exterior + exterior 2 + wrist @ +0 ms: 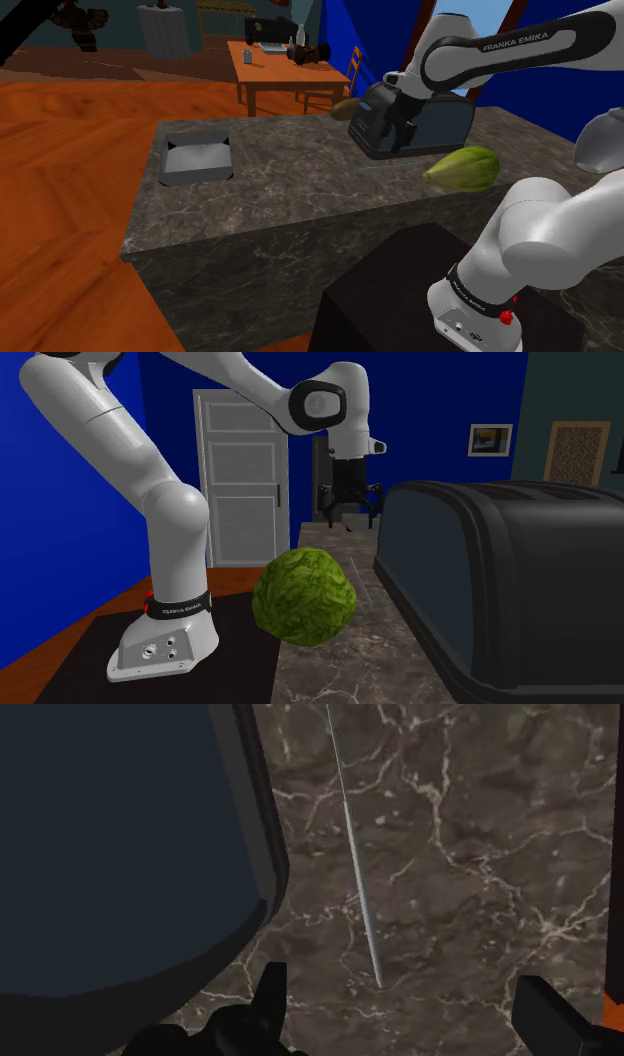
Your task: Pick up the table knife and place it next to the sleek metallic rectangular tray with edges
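The table knife point(358, 874) is a thin, pale blade lying flat on the dark marble counter point(470, 854), right beside the dark toaster point(120, 844). My black gripper point(400, 1016) hangs open above it, and the knife's near end lies in the gap between the fingers point(266, 1002) without touching them. From the shoulder camera the gripper point(404, 138) is in front of the toaster point(440, 122), with the knife point(385, 168) a faint line below it. The grey rectangular tray point(197, 160) sits far off at the counter's left end. In the second exterior view the gripper point(348, 514) hovers over the counter's far part.
A green, leafy-textured round thing point(463, 167) point(303, 597) lies on the counter near the toaster point(500, 582). A brown object point(345, 108) sits behind the toaster. Bare marble point(290, 190) stretches between tray and knife. Beyond the counter stand a wooden table point(275, 68) and a white door point(243, 472).
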